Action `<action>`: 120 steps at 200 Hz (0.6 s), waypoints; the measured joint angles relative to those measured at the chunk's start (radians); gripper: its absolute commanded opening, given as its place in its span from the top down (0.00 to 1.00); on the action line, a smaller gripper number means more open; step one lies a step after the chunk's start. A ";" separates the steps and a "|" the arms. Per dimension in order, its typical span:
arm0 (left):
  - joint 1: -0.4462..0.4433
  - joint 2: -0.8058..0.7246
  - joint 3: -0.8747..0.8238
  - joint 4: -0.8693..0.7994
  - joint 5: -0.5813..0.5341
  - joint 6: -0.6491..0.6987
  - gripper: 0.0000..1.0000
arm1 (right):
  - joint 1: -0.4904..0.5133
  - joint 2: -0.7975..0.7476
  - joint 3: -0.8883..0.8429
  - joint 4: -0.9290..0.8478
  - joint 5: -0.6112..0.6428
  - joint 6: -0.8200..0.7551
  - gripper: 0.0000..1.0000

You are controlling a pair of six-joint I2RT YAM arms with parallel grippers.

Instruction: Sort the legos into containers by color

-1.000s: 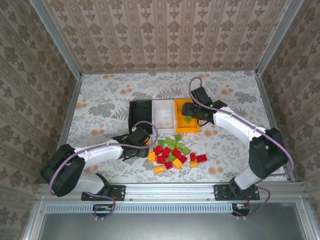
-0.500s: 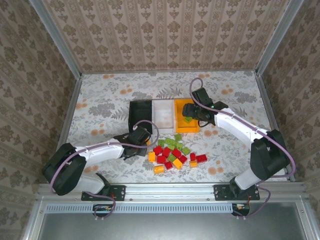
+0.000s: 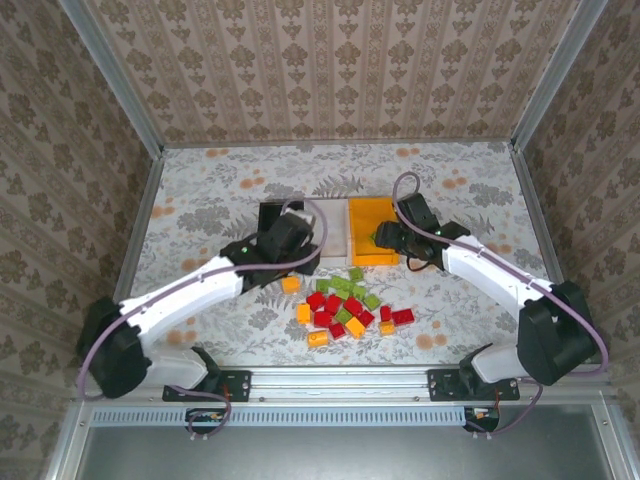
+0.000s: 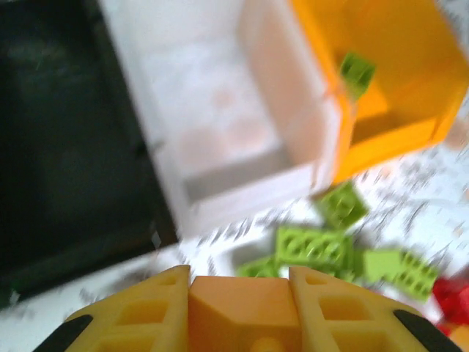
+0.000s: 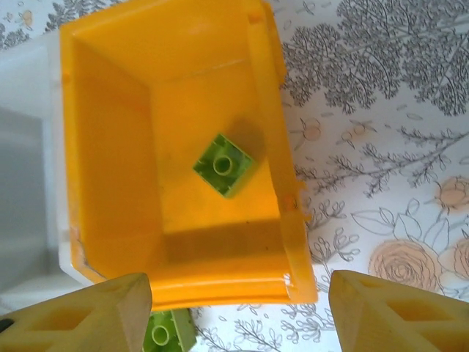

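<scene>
Table (image 3: 200, 200) floral. Three containers side by side: black bin (image 4: 58, 147), white bin (image 4: 212, 125), orange bin (image 5: 110, 147). Lego pile (image 3: 345, 303) just in front. Right gripper (image 5: 238, 290) spread wide, empty, over orange bin. Left gripper (image 4: 242, 293) clamped on orange lego (image 4: 245, 308). Green lego (image 5: 225, 164) lies inside orange bin.

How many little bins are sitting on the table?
3, side by side in a row: the black bin on the left, the white bin in the middle, the orange bin on the right. No others seem hidden.
</scene>
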 measured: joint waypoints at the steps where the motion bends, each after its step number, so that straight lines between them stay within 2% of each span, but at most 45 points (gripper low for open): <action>1: 0.001 0.009 0.010 0.002 0.002 0.002 0.78 | 0.000 -0.002 -0.002 0.000 0.000 0.000 0.33; 62: 0.070 0.445 0.292 0.071 0.073 0.020 0.79 | 0.000 -0.157 -0.131 -0.030 0.007 0.002 0.32; 75: 0.075 0.506 0.324 0.072 0.075 0.019 0.72 | 0.000 -0.189 -0.150 -0.043 0.007 0.002 0.32; 120: 0.077 0.572 0.375 0.066 0.079 0.007 0.35 | -0.004 -0.264 -0.216 -0.093 -0.009 0.003 0.31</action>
